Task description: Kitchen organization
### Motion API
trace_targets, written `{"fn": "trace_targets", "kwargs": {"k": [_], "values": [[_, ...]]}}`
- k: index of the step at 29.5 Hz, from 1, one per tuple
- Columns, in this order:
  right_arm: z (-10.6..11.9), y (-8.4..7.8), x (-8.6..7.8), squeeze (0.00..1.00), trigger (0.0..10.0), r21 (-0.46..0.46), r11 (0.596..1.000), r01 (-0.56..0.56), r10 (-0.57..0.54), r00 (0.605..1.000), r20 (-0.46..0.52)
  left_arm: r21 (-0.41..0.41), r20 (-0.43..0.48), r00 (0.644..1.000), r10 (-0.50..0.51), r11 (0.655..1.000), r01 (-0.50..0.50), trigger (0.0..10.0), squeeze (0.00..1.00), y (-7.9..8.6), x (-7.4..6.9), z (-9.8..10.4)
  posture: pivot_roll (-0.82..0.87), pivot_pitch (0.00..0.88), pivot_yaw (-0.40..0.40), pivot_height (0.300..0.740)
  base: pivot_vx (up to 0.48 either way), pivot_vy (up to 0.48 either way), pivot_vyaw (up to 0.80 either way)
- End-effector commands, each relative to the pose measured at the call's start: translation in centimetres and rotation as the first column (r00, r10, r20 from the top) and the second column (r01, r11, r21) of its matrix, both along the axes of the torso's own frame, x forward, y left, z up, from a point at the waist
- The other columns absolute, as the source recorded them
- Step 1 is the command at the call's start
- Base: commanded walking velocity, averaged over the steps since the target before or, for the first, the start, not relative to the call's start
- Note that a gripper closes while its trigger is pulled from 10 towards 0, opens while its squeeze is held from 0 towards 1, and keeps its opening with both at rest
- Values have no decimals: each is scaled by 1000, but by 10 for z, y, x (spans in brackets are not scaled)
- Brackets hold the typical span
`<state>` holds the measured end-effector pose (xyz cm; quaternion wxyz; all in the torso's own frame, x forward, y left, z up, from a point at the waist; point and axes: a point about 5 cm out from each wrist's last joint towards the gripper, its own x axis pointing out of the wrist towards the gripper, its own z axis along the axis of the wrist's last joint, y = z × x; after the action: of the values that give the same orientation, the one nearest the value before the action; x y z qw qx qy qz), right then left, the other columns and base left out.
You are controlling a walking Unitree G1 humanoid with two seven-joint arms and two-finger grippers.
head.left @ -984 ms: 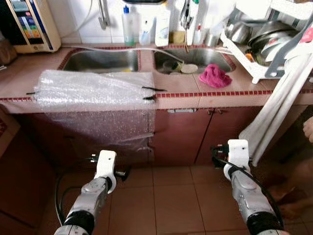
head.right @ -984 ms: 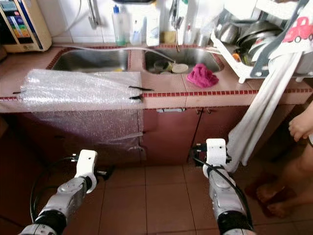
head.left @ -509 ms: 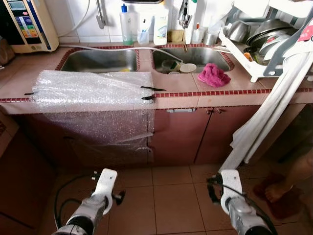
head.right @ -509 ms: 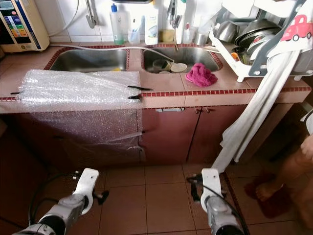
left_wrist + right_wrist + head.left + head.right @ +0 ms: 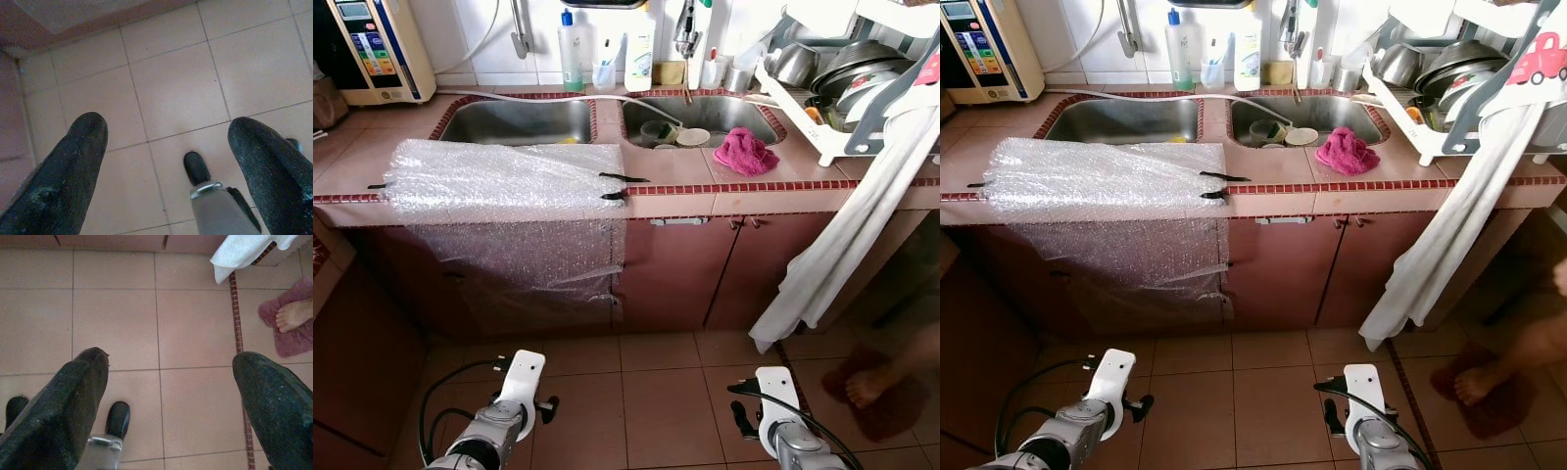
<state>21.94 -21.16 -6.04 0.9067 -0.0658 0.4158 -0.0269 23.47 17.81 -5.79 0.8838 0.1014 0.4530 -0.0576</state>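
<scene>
Grippers are both held low over the tiled floor [image 5: 656, 392], the left gripper [image 5: 166, 161] and right gripper [image 5: 166, 396] each spread wide with nothing gripped. A bare foot [image 5: 293, 316] on a pink mat [image 5: 293, 340] is seen by the floor's right side. Bubble wrap [image 5: 509, 181] is draped over the worktop's [image 5: 705, 186] front edge on the left and hangs down the cabinet. A pink cloth [image 5: 744, 152] is bunched at the right sink's [image 5: 705, 113] front corner. Bottles [image 5: 570, 49] are lined up along the back edge, and a dish rack [image 5: 842, 78] is parked at the right end.
</scene>
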Motion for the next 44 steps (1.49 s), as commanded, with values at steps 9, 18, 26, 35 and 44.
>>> {"fn": "trace_targets", "kwargs": {"k": [9,18,26,35,44], "values": [[-1,-1,-2,0,10000,-16,1000,-23,23,1000,-11,69,65,992,-109,992,104,10000,0,-5,13,9,-15,0,5,740,0,0,-763],[-3,-2,-5,0,10000,-25,999,-32,31,999,-19,84,79,984,-161,984,155,10000,0,-11,18,12,-15,0,7,740,0,0,-763],[-4,-3,-8,0,10000,-35,999,-38,37,999,-29,74,67,983,-170,983,165,10000,0,-13,17,11,-19,0,7,740,0,0,-761],[-4,-2,-8,0,10000,-34,999,-38,37,999,-28,85,45,985,-165,983,161,10000,0,-6,12,8,-18,0,11,740,0,0,-762],[-5,-3,-10,0,10000,-40,998,-41,39,999,-36,98,51,984,-172,981,166,10000,0,-4,13,9,-9,0,9,740,0,0,-763]]}}
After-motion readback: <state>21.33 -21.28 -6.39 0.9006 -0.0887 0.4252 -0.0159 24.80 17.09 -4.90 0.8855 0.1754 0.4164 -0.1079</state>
